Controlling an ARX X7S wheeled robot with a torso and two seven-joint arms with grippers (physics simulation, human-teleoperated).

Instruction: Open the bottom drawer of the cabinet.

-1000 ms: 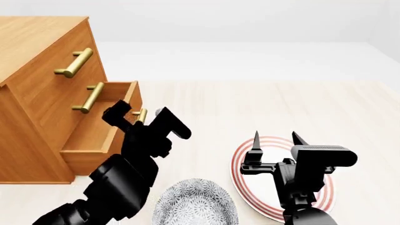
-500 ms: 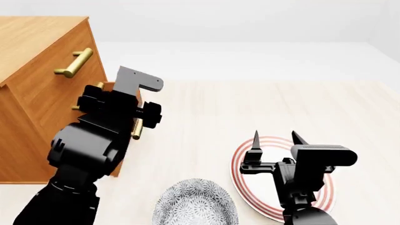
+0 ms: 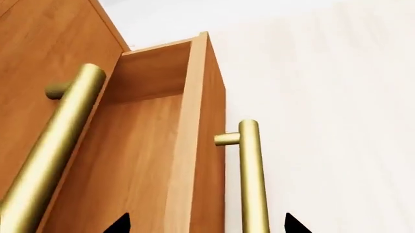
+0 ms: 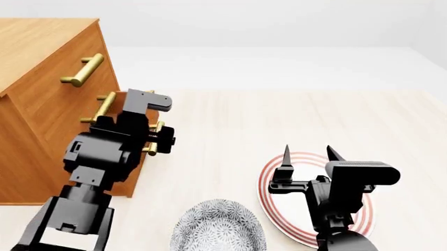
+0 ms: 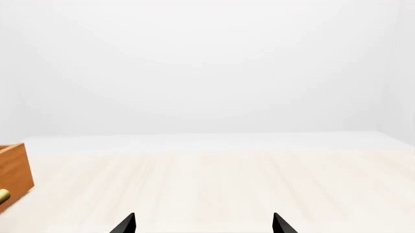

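The cabinet stands at the left, orange-brown wood with brass bar handles. The bottom drawer is pulled out, and its empty inside shows in the left wrist view. Its brass handle runs along its front; in the head view this handle is partly hidden by my left arm. My left gripper is open. Its tips stand wide apart on either side of the drawer front and handle, touching neither. My right gripper is open and empty above a plate.
A red-ringed white plate lies under my right gripper. A grey patterned bowl sits at the front centre. The middle drawer's handle is above the open drawer. Pale wooden floor stretches to the right.
My left arm has swung up and to the left from low beside the drawer front and now stands in front of the drawer. The drawer stays open. The right arm has not moved.
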